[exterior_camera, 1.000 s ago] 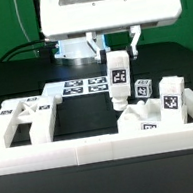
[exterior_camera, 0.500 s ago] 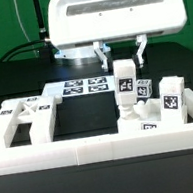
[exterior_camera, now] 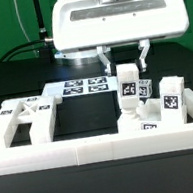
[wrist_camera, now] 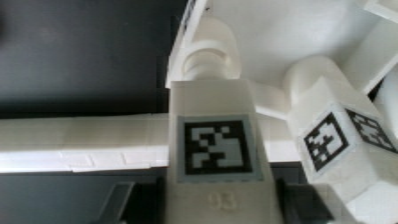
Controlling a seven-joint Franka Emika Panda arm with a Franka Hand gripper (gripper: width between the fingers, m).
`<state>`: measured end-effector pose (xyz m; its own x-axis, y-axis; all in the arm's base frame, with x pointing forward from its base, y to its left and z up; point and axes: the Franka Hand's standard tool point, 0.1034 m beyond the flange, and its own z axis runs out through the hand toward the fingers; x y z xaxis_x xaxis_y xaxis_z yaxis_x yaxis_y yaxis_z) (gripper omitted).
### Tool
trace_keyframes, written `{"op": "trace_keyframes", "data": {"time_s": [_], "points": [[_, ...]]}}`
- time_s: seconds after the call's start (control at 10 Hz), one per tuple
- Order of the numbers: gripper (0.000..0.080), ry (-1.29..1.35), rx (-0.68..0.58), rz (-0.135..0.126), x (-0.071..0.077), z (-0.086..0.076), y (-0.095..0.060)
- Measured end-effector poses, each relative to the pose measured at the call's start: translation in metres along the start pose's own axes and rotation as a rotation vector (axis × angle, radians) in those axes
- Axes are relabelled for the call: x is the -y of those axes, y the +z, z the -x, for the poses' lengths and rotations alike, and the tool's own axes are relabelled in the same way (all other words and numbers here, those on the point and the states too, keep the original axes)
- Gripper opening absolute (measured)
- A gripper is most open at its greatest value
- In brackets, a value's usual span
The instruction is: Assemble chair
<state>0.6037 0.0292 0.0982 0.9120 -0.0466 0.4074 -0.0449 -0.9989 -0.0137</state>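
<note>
Between the fingers [exterior_camera: 106, 59], an upright leg [exterior_camera: 129, 84], its lower end indistinct.

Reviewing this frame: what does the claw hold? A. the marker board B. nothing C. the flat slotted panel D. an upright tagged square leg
D: the claw is shut on the leg, which stands upright with its tag facing the exterior view and a finger on either side of its top end.
</note>
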Motion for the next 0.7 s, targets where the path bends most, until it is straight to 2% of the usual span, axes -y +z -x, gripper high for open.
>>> {"op": "trace_keyframes", "data": {"time_s": [0.3, 0.6, 0.7], "points": [[0.0287, -0.003, 0.011, 0.002, 0.0004, 0.0056, 0.0054], [0.0287, -0.006, -0.013, 0.005, 0.0004, 0.0042, 0.0081], [0.0312, -0.006, -0.013, 0.005, 0.0003, 0.0043, 0.0082]]}}
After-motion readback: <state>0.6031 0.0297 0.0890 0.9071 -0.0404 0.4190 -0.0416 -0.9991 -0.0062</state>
